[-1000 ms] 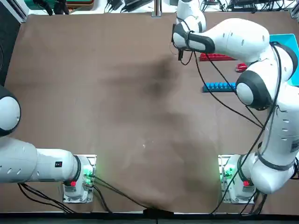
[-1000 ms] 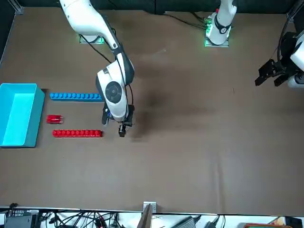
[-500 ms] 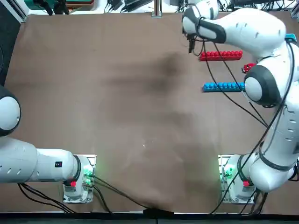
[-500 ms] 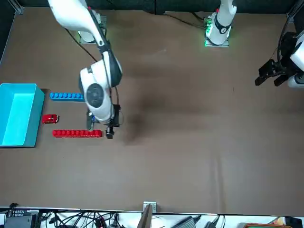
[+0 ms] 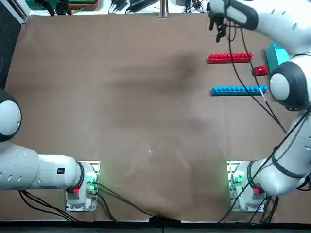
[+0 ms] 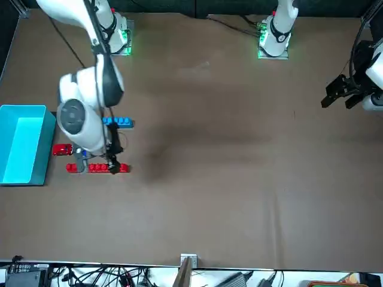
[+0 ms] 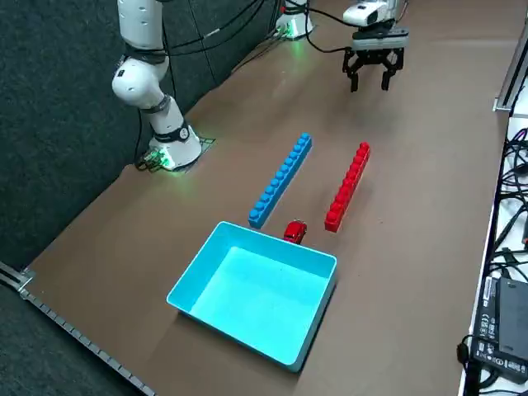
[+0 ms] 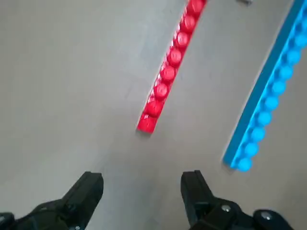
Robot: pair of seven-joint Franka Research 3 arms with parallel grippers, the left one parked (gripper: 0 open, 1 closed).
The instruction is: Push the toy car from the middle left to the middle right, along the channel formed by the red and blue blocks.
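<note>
Toy car (image 7: 295, 232) near blue box (image 7: 252, 290) | brown tabletop (image 7: 412, 165) | dark wall (image 7: 66, 107) behind | right tool (image 8: 141, 184) fingers apart

Bright red is shown by the toy car (image 7: 295, 232) and one studded bar (image 7: 348, 187), blue by the other studded bar (image 7: 280, 181), light blue by the box (image 7: 252, 295).

Red bar (image 8: 168, 73) — glossy plastic, studded. Blue bar (image 8: 271, 96) — same, shiny studs. Box (image 7: 256, 293): smooth plastic. Tabletop (image 5: 121, 121): smooth, brown, faint sheen. Fingers (image 8: 89, 189): matt black.
</note>
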